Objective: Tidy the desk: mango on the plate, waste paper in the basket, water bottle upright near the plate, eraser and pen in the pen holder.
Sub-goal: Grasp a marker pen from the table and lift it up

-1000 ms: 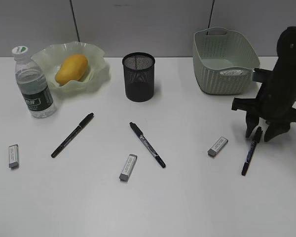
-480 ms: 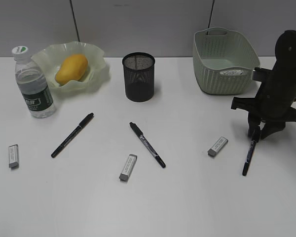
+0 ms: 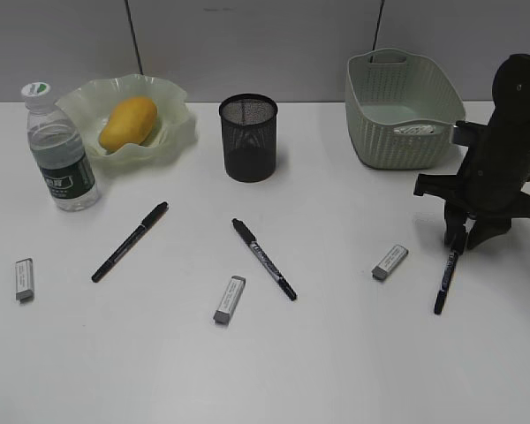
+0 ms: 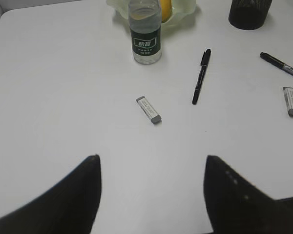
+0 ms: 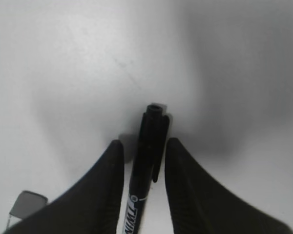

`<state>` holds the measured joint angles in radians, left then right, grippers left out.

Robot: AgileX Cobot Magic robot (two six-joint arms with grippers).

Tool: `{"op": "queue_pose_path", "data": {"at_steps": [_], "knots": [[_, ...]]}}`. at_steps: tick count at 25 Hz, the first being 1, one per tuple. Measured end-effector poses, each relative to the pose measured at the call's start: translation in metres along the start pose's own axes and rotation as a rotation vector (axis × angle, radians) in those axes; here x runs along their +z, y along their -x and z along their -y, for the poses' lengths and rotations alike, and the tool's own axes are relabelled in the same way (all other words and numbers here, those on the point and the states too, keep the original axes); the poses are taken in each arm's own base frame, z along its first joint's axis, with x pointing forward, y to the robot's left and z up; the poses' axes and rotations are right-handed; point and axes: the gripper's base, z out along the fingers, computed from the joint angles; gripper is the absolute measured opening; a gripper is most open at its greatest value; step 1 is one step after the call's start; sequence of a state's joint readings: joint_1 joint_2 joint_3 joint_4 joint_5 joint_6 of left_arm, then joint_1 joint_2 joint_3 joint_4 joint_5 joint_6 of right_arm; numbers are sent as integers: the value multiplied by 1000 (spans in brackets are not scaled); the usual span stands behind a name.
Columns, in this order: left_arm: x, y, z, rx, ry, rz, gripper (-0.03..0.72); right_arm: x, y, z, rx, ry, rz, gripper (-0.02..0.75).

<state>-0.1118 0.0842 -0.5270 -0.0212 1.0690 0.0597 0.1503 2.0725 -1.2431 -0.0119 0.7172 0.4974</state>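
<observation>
My right gripper (image 3: 464,240) (image 5: 143,144) stands tip-down on the desk (image 3: 336,362), its jaws straddling the top end of a black pen (image 3: 443,281) (image 5: 149,131). The jaws are narrowed to a little wider than the pen, with a thin gap on the left. My left gripper (image 4: 151,161) is open and empty above the desk's near left. The mango (image 3: 128,123) lies on the plate (image 3: 172,93). The water bottle (image 3: 60,150) stands upright beside it. Waste paper (image 3: 415,130) lies in the basket (image 3: 380,132). The pen holder (image 3: 248,139) stands mid-back.
Two more black pens (image 3: 130,241) (image 3: 263,259) lie on the desk in the middle. Three erasers lie at the left (image 3: 24,279), centre (image 3: 230,299) and right (image 3: 389,262). The left eraser (image 4: 149,109) also shows in the left wrist view.
My right gripper's jaws have narrowed around the pen's top end since a second ago, and the pen shifted slightly. Nothing else moved.
</observation>
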Motion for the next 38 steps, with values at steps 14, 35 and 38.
{"op": "queue_pose_path", "data": {"at_steps": [14, 35, 38], "knots": [[0, 0, 0, 0, 0, 0, 482, 0, -1, 0, 3, 3, -12, 245], [0, 0, 0, 0, 0, 0, 477, 5, -2, 0, -56, -7, -32, 145], [0, 0, 0, 0, 0, 0, 477, 1, 2, -2, -119, -1, -20, 145]]}}
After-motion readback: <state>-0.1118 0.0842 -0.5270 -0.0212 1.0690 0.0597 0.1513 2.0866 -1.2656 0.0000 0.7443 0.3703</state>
